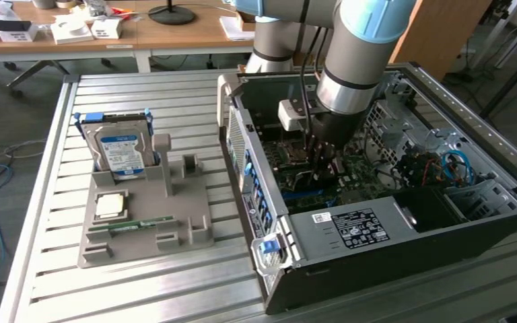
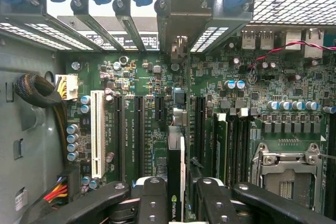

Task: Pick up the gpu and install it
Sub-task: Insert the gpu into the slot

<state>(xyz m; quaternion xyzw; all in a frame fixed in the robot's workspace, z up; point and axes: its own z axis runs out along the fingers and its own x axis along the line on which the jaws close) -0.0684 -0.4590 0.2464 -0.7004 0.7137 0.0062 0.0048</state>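
Wrist view: gpu [image 2: 176, 177] edge-on, clamped between the fingers [image 2: 152, 203], above motherboard [image 2: 252, 87].

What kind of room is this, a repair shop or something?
Probably a robotics lab or test workshop: a robot arm reaches into an open computer case on a slatted metal bench, with cluttered wooden desks behind.

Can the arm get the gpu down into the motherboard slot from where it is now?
Probably yes. The pincer holds the gpu edge-on inside the open case, directly over the motherboard; nothing visibly blocks the path, though the slot beneath is hidden.
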